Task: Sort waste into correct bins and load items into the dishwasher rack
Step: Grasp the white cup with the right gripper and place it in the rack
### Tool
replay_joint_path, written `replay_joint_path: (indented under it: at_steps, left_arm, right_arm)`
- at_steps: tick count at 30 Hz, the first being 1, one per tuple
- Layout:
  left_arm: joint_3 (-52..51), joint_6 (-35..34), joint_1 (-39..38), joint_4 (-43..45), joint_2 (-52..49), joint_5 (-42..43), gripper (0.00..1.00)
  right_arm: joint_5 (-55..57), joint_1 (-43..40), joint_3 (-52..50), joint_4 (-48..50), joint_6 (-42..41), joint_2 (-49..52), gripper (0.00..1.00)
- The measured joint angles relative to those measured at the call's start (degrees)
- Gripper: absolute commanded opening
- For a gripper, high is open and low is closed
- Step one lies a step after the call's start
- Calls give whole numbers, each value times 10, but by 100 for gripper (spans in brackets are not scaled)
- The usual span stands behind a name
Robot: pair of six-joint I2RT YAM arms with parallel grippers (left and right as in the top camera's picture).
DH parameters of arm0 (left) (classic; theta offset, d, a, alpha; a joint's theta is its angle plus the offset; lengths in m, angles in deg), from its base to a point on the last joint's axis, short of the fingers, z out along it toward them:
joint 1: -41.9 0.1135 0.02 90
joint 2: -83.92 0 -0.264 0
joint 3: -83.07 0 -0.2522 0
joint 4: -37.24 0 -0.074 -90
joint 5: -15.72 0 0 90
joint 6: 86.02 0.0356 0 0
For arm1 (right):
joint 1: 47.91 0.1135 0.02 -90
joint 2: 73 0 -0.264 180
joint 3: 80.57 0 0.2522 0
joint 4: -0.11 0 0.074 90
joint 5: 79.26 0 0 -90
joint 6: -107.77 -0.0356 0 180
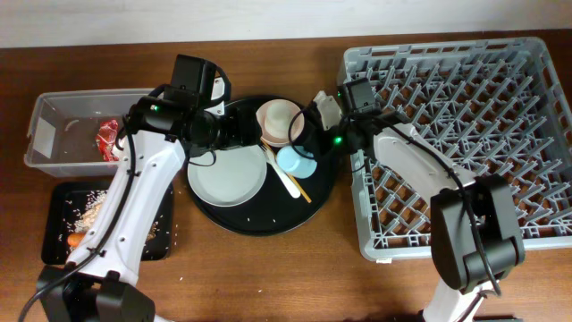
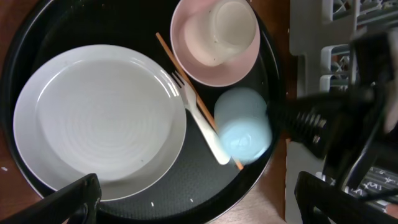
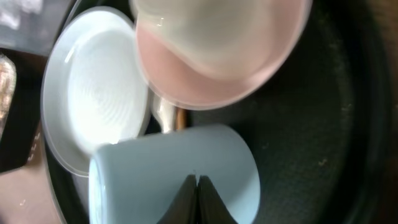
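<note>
Blue cup (image 1: 296,164) lies tipped on the tray (image 1: 241,224), centre frame, beside the fork (image 1: 288,181); right hand (image 3: 196,182) pinched closed against its side, seemingly holding nothing; left hand (image 2: 199,199) gapes empty above the plate (image 1: 228,174); loading step: reopen, straddle cup, lift toward rack (image 1: 447,43).

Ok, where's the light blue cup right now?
In the overhead view the light blue cup lies on its side at the right of the round black tray, just below the pinkish bowl, beside the white fork.
</note>
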Motion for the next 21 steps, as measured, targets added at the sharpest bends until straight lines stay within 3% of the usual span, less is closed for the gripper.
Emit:
replay_joint_path:
  at_steps: [7, 14, 17, 20, 21]
  left_arm:
    - [0, 0, 0, 0, 0, 0, 99]
    - [0, 0, 0, 0, 0, 0, 99]
    - [0, 0, 0, 1, 0, 0, 99]
    - [0, 0, 0, 0, 0, 0, 99]
    - [0, 0, 0, 0, 0, 0, 99]
  right_arm:
    - [-9, 49, 4, -56, 16, -3, 5]
    - [-3, 49, 23, -96, 16, -28, 20]
    - [37, 48, 84, -146, 16, -90, 24]
    - [78, -16, 118, -224, -2, -168, 28]
    - [86, -63, 119, -241, -19, -186, 40]
